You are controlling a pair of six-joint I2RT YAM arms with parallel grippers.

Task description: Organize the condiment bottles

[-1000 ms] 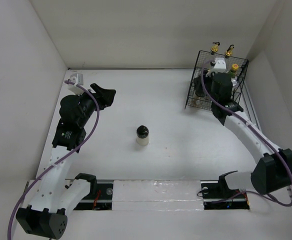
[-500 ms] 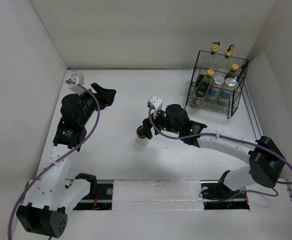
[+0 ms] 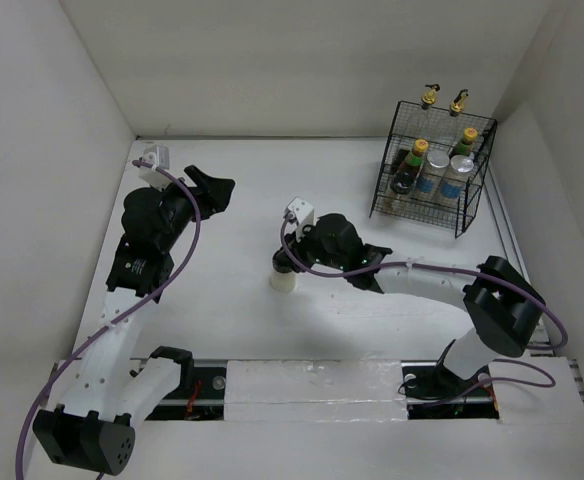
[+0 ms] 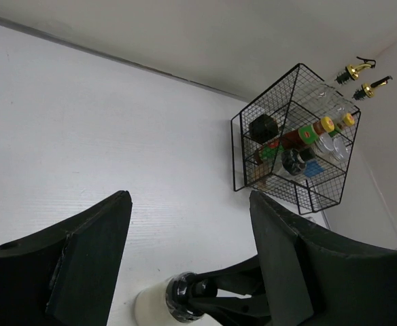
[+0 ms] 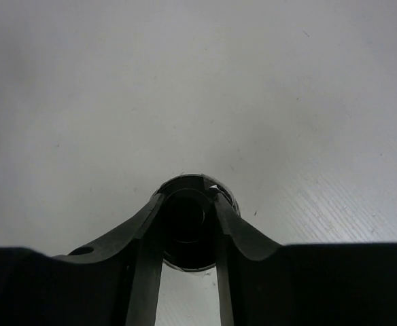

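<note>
A short white jar with a black cap (image 3: 284,279) stands upright mid-table. My right gripper (image 3: 291,263) reaches it from the right, and its fingers press both sides of the cap (image 5: 192,221). The jar also shows in the left wrist view (image 4: 159,307). My left gripper (image 3: 217,190) is open and empty, held above the table at the far left, well apart from the jar. The other condiment bottles stand in the black wire basket (image 3: 477,195) at the back right: two gold-spouted glass bottles (image 3: 430,97) on top, with yellow-capped sauces (image 3: 417,150) and white-capped shakers (image 3: 438,162) below.
White walls close the table on the left, back and right. The basket (image 4: 243,159) stands against the right wall. The arm bases and a rail lie along the near edge.
My right arm swung from the basket to the middle of the table and closed around the jar's cap. The left arm has not moved.
</note>
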